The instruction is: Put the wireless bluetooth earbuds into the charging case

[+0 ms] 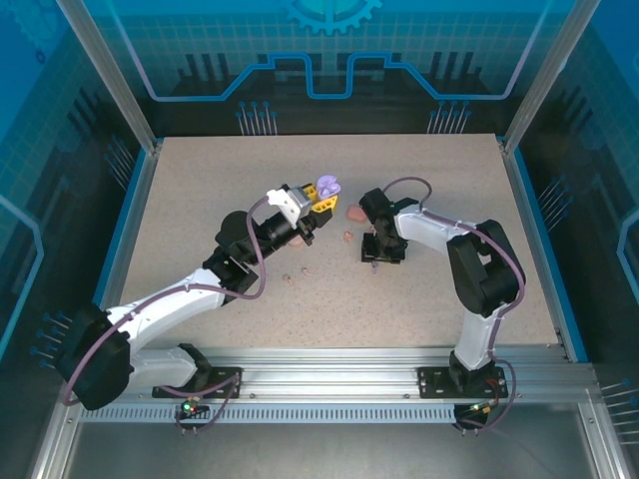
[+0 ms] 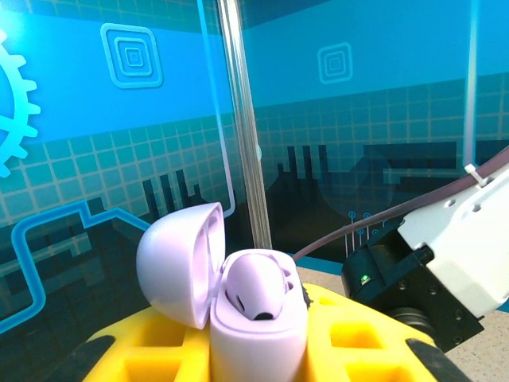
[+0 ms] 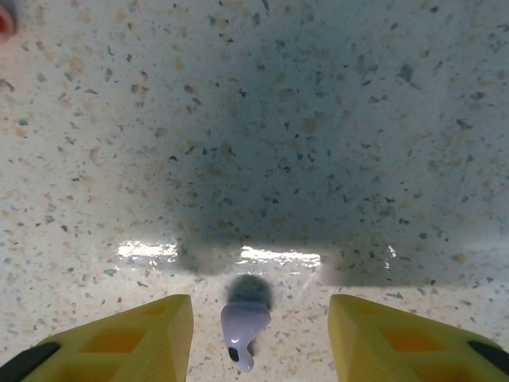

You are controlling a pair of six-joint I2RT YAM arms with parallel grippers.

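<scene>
My left gripper is raised over the table's middle, shut on the base of a purple charging case. In the left wrist view the case stands upright between the yellow fingers, lid swung open to the left. One purple earbud sits in its socket. My right gripper points straight down at the table. Its yellow fingers stand open on either side of a second purple earbud, which lies on the speckled surface with a gap on each side.
A coral-pink object and a small bud lie between the two grippers. Tiny pieces lie near the left forearm. A coral shape touches the right wrist view's top-left corner. The right arm is close beside the case.
</scene>
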